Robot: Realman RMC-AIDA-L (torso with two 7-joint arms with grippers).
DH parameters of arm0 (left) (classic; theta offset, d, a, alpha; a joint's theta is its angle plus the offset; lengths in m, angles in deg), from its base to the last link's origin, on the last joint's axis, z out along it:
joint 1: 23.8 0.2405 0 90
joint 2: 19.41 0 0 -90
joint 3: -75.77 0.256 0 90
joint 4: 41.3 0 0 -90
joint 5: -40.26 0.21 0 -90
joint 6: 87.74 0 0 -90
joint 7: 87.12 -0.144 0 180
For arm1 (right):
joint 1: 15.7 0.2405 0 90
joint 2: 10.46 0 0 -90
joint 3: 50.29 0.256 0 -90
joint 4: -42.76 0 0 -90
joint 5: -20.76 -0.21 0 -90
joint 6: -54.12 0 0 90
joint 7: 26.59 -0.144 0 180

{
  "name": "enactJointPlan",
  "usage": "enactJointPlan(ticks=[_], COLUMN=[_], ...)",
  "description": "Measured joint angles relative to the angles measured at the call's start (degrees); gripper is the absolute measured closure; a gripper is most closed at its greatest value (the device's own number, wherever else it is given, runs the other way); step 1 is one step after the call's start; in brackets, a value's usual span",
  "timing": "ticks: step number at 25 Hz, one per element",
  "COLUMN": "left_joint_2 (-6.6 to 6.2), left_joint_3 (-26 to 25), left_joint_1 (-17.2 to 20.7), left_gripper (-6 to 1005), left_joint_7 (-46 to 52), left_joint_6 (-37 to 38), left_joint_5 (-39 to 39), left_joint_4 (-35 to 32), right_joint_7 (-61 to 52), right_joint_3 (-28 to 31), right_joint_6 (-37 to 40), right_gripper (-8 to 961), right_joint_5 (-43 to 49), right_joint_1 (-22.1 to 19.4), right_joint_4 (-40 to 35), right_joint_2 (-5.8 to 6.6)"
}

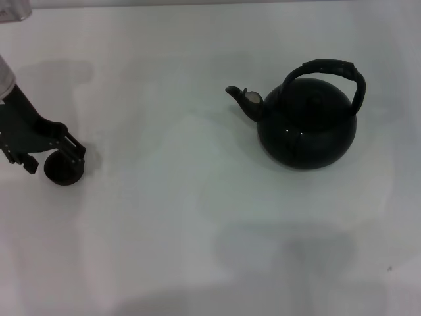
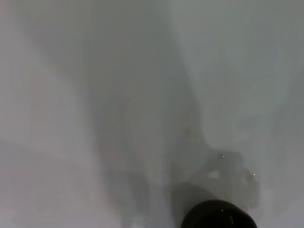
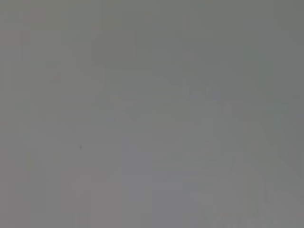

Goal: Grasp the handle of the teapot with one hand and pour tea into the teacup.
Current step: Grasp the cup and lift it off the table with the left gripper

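The teapot is glossy black and round and stands upright on the white table at the right of the head view, its short spout pointing left. The handle arches over its top, and nothing holds it. The teacup, tiny and dark, sits at the far left; it also shows at the edge of the left wrist view. My left gripper hovers right at the teacup, open, its fingers spread a little wider than the cup. I cannot tell if they touch it. My right gripper is out of view.
The white table has a wide stretch of bare surface between the teacup and the teapot. The right wrist view shows only a plain grey surface. A pale object sits at the far left corner.
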Motion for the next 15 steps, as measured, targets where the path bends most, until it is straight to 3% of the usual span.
enactJointPlan(ticks=[15], left_joint_2=[0.22], left_joint_3=[0.00], left_joint_1=[0.06], left_gripper=[121], left_joint_7=[0.03], left_joint_6=[0.50], left_joint_5=[-0.03], left_joint_4=[1.35], right_joint_7=[-0.01], right_joint_3=[-0.07], right_joint_6=[0.00], right_gripper=[213], right_joint_5=[0.00], right_joint_1=[0.04], right_joint_4=[-0.23], right_joint_2=[0.01])
